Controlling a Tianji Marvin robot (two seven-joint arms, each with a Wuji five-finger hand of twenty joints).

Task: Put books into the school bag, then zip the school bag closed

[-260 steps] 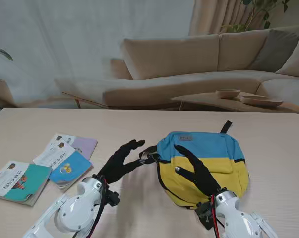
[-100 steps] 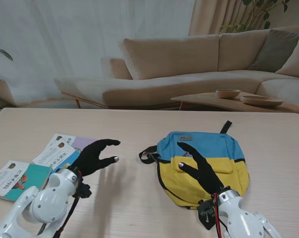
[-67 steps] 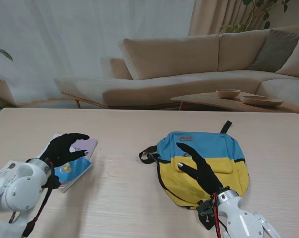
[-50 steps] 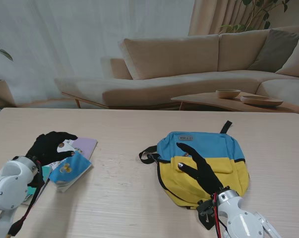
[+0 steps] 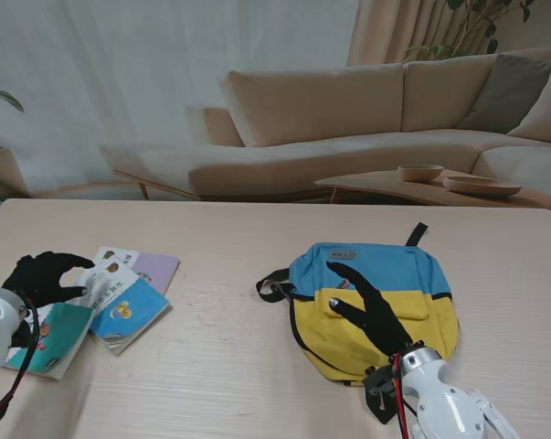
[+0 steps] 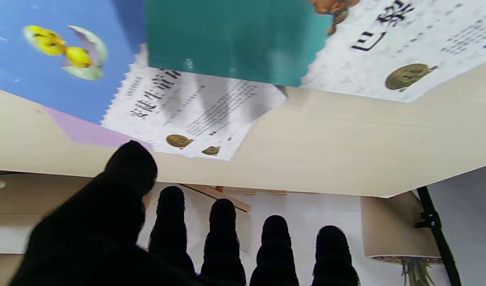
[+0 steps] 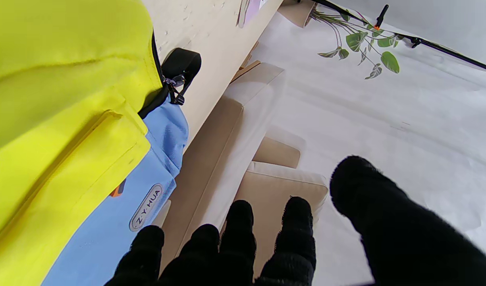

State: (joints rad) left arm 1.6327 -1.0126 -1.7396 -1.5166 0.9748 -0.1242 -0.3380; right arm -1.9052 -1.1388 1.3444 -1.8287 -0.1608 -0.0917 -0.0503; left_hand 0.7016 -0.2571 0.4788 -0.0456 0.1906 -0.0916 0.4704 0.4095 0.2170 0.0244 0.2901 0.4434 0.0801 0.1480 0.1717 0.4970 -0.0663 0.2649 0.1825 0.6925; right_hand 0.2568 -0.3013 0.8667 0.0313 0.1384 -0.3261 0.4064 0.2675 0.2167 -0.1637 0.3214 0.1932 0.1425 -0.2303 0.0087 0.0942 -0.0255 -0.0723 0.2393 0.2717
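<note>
1. The blue-and-yellow fabric school bag (image 5: 376,306) lies flat on the right half of the pale wooden bench (image 5: 257,238), its black side strap (image 5: 273,287) pointing toward the books.
2. Three paperback books lie well apart from the bag on the left of the bench: a teal-and-white book (image 5: 51,334) nearest the robot, a blue-and-white book with a yellow chick (image 5: 124,306) beside it, and a lilac-covered book (image 5: 152,268) partly under the blue one.
3. The black-gloved left hand (image 5: 42,277) hovers over the teal book's far end, fingers spread and holding nothing; the wrist view shows clear space between fingertips (image 6: 222,222) and covers.
4. The black-gloved right hand (image 5: 371,311) is over the bag's yellow front, fingers extended and apart, gripping nothing.
5. A beige sofa (image 5: 366,110) stands beyond the bench.
</note>
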